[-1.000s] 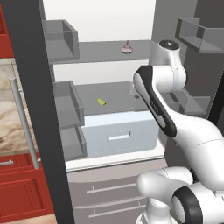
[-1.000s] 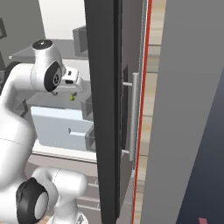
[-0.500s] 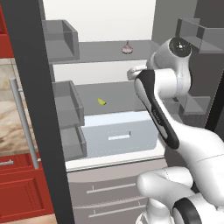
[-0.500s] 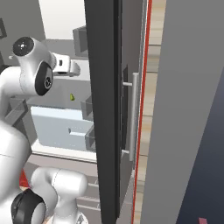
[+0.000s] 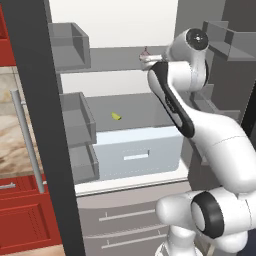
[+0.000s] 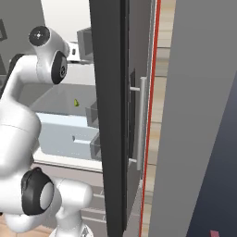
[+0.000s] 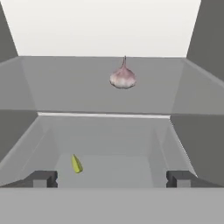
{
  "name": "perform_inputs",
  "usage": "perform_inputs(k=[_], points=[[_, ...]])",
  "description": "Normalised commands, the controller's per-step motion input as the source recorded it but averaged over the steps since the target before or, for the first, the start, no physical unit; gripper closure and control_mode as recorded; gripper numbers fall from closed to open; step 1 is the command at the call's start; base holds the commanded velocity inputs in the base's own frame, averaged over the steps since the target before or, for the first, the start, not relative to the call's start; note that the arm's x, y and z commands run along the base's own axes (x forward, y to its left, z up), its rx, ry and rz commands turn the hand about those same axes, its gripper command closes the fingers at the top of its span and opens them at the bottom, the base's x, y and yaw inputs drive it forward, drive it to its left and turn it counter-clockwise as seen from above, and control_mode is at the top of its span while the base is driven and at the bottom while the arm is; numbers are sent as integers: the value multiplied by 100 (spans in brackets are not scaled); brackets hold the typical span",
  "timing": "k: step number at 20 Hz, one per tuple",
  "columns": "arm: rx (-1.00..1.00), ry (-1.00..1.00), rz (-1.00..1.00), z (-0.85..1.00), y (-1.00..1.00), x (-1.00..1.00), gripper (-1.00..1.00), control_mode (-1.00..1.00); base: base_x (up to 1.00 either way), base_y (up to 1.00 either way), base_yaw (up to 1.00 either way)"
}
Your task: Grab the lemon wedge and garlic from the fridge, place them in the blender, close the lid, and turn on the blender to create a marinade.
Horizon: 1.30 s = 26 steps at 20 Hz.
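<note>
The fridge (image 5: 30, 100) stands open in front of me. The garlic (image 7: 123, 76), a pinkish-white bulb, sits on the upper shelf, straight ahead in the hand view and well beyond the fingers; in the left base view the garlic (image 5: 145, 51) peeks out behind my hand. The lemon wedge (image 5: 116, 116) lies on the lower shelf above the pale drawer (image 5: 135, 150); the lemon wedge (image 7: 76, 164) sits low left in the hand view, and the lemon wedge (image 6: 76, 102) also appears in the right base view. My gripper (image 7: 111, 178) is open and empty, level with the upper shelf. The blender and lid are out of view.
Translucent door bins (image 5: 75, 117) line the left side and more bins (image 5: 220, 40) the right. The dark fridge door (image 6: 115, 115) with its handle (image 6: 141, 120) stands close on the right. Red cabinets (image 5: 22, 220) sit low left.
The arm has risen and the hand has moved up and in toward the upper shelf, closer to the garlic. The lemon wedge and garlic have stayed put.
</note>
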Motion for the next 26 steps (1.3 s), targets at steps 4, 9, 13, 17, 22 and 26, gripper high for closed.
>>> perform_inputs(k=[4,9,13,17,22,26], points=[[0,-7,-1,4,3,11,-100,-100,0,0,0],[0,0,-13,7,5,47,-100,-100,0,0,0],[0,0,-12,0,18,42,-100,-100,0,0,0],[3,2,-12,5,0,62,-100,-100,0,0,0],[11,18,-8,1,-8,59,-100,-100,0,0,0],[9,23,-6,-1,-12,59,-100,-100,0,0,0]])
